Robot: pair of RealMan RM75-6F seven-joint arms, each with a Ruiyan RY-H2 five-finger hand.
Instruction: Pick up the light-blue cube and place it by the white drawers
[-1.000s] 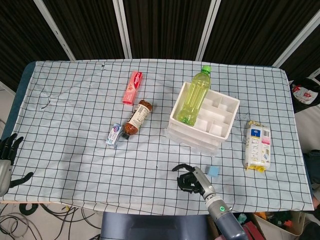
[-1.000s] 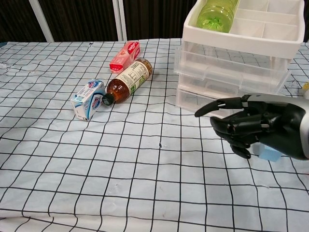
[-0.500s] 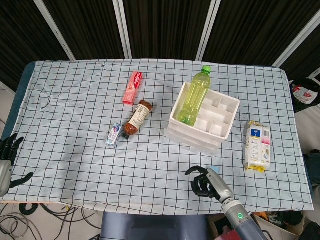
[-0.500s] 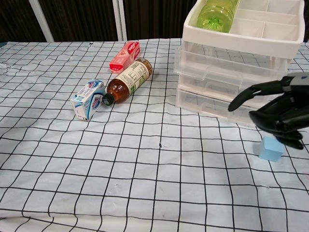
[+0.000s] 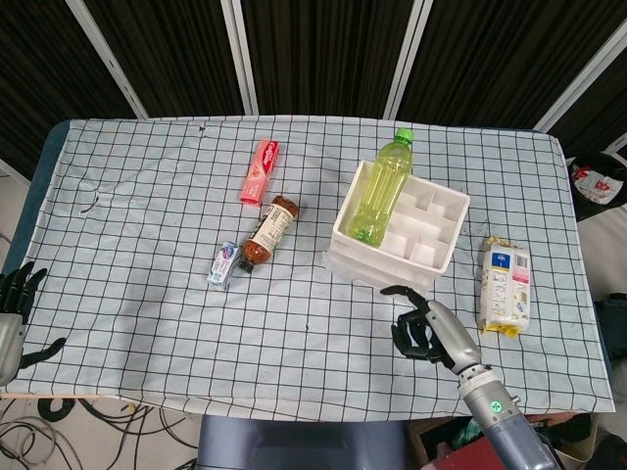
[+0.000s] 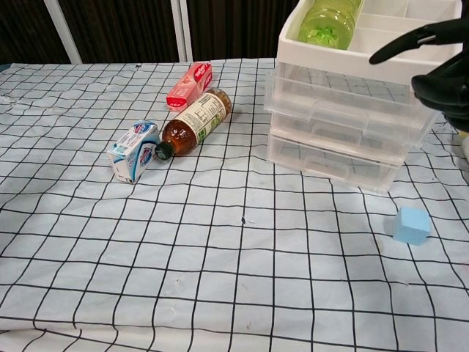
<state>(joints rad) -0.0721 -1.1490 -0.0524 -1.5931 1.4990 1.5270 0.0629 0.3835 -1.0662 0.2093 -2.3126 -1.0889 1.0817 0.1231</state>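
The light-blue cube (image 6: 411,225) rests flat on the checked cloth, with no contact from either hand. It is a small, plain, matte block with one corner turned toward the chest camera. It lies below the right hand (image 6: 445,66), apart from it. The white drawers (image 6: 344,125), a stacked translucent unit with a white compartmented top tray, stand just behind the cube, near that hand.
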